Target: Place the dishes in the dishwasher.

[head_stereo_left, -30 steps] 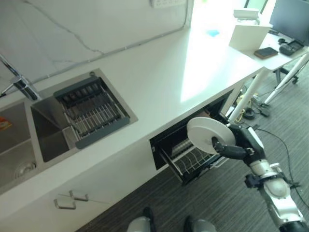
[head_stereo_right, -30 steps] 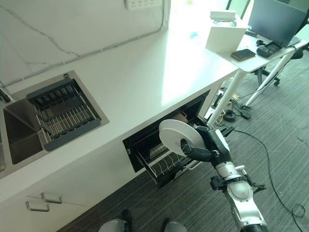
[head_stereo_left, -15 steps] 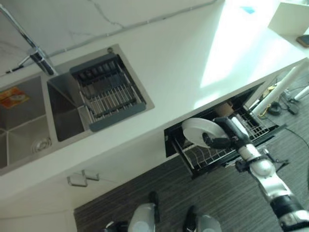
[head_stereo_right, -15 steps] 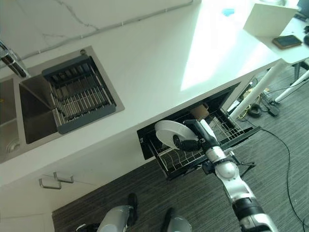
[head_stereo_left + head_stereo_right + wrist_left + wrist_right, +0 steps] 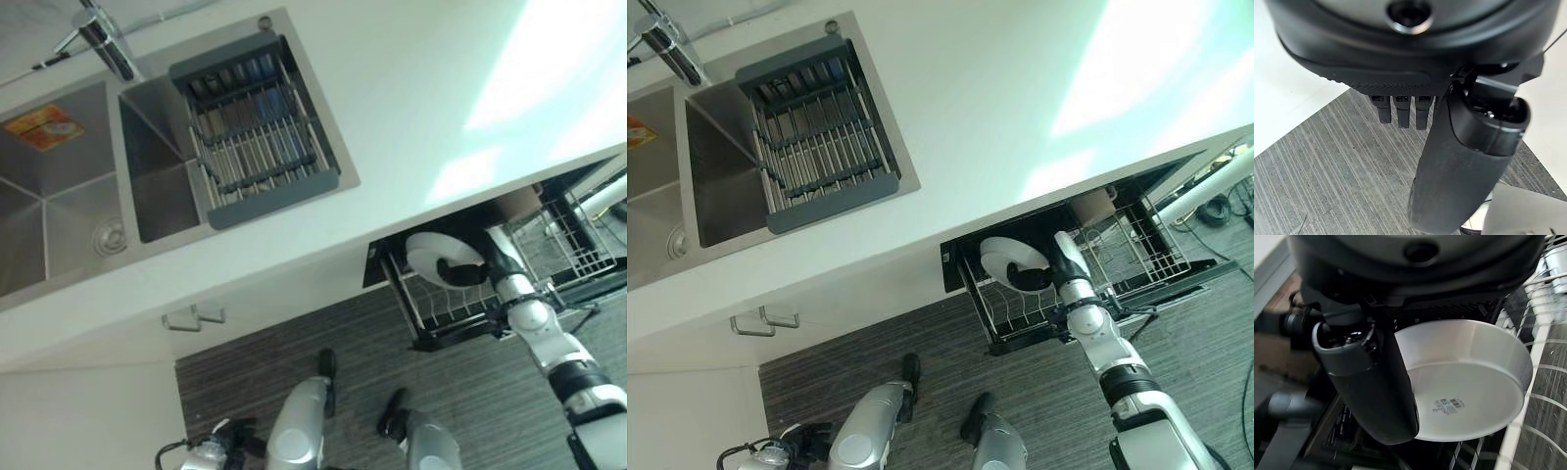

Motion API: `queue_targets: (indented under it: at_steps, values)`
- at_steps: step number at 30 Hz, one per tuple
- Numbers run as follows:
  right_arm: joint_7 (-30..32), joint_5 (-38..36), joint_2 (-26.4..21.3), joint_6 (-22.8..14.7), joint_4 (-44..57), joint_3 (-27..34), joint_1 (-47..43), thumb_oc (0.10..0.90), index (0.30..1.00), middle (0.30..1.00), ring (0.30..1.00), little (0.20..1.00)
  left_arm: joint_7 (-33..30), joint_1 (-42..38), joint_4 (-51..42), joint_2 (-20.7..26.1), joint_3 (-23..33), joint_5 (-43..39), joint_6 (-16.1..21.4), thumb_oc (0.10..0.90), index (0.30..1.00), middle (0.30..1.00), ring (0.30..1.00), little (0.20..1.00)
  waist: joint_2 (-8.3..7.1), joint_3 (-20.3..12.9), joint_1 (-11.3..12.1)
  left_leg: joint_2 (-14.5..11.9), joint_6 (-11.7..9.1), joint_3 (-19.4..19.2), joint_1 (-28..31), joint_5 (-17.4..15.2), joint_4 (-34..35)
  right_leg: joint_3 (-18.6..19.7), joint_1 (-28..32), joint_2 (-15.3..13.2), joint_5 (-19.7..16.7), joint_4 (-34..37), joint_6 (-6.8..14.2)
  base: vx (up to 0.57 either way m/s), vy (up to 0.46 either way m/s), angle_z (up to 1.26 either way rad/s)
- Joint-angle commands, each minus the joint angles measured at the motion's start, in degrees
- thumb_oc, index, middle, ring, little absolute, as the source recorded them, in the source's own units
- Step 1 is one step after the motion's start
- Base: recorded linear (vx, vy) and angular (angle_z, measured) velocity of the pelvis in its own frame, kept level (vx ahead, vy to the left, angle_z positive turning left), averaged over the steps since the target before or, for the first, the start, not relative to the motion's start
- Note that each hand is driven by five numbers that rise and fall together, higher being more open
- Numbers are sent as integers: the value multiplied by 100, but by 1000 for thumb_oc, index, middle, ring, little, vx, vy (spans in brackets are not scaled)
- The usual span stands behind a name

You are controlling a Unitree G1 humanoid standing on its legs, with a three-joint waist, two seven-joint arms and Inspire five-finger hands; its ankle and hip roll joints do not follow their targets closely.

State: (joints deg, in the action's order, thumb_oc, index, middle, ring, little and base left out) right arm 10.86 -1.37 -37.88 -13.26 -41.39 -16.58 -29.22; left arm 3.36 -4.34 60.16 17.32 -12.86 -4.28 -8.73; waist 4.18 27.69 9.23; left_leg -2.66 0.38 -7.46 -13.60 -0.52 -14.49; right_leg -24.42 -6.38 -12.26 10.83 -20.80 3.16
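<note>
1. The right hand [image 5: 1036,277] is reaching into the pulled-out dishwasher rack [image 5: 1014,315] below the white counter [image 5: 960,117], its thumb and fingers curling round a white dish [image 5: 1469,382].
2. The white dish is sitting inside the rack's left part, just under the counter edge, tilted with its underside toward the wrist camera; whether it is touching the rack wires cannot be told.
3. The left hand [image 5: 1449,161] is hanging over the grey striped floor [image 5: 1327,166], its fingers [image 5: 1403,115] lying straight and relaxed, holding nothing.
4. A double sink [image 5: 69,196] is occupying the counter's left, a grey drying rack [image 5: 257,127] resting across its right basin beside the faucet [image 5: 103,39].
</note>
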Motion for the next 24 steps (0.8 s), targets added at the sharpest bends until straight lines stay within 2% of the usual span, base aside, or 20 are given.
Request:
queue_targets:
  at_steps: [1, 2, 3, 5, 10, 15, 19, 20, 24]
  values:
    - [1490, 282, -432, 612, 61, 212, -856, 400, 300, 300, 300, 300, 48, 170, 70, 129, -324, -235, -18, 800, 900, 900, 900, 900, 17, -329, -75, -57, -179, 391, 66, -734, -270, 267, 20, 93, -176, 361, 85, -30, 55, -2]
    - [1779, 237, -441, 791, -21, 272, -927, 400, 300, 300, 300, 300, 36, 156, 69, 125, -369, -294, 7, 800, 900, 900, 900, 900, 39, -304, -70, -45, -175, 401, 50, -732, -270, 276, 5, 96, -176, 361, 82, -41, 82, 1]
    - [2344, 332, -450, 1028, -94, 380, -997, 400, 300, 300, 300, 300, 39, 123, 81, 115, -426, -405, 54, 800, 900, 900, 900, 900, 82, -265, -62, -26, -163, 416, 23, -733, -270, 284, -19, 101, -177, 361, 80, -22, 51, 3]
    - [2855, 497, -445, 1214, -181, 488, -1086, 400, 300, 300, 300, 300, 37, 79, 126, 80, -489, -481, 111, 800, 900, 900, 900, 900, 131, -230, -61, 0, -147, 429, -2, -733, -270, 293, -43, 117, -174, 361, 70, -19, 61, 5]
    - [3708, 740, -493, 1360, -313, 556, -1208, 400, 300, 300, 300, 300, 7, 83, 233, -14, -633, -654, 184, 800, 900, 900, 900, 900, 222, -195, -59, 49, -128, 447, -41, -723, -270, 319, -77, 135, -171, 361, 48, 3, 59, 1]
    - [3974, 896, -460, 1298, -324, 485, -1163, 400, 300, 300, 300, 300, -9, 117, 252, -60, -666, -646, 275, 800, 900, 900, 900, 900, 271, -149, -41, 70, -98, 435, -77, -704, -270, 308, -121, 122, -200, 361, 42, 1, 25, 1]
    - [3776, 825, -413, 1317, -352, 398, -1155, 400, 300, 300, 300, 300, -15, 88, 174, -59, -704, -691, 233, 800, 900, 900, 900, 900, 305, -85, -42, 71, -88, 434, -110, -690, -270, 306, -167, 125, -226, 361, 46, 18, 10, 1]
    - [3701, 832, -369, 1300, -406, 332, -1159, 400, 300, 300, 300, 300, -17, 93, 161, -65, -727, -710, 230, 800, 900, 900, 900, 900, 285, -80, -29, 97, -120, 467, -58, -807, -270, 391, -128, 125, -92, 361, 90, 84, -2, 2]
    - [3625, 829, -264, 1273, -557, 124, -1340, 400, 300, 300, 300, 300, -14, 33, 120, -76, -791, -751, 255, 800, 900, 900, 900, 900, 356, 32, 9, 101, -110, 471, -132, -757, -270, 370, -201, 125, -127, 361, 82, -1, 13, 0]
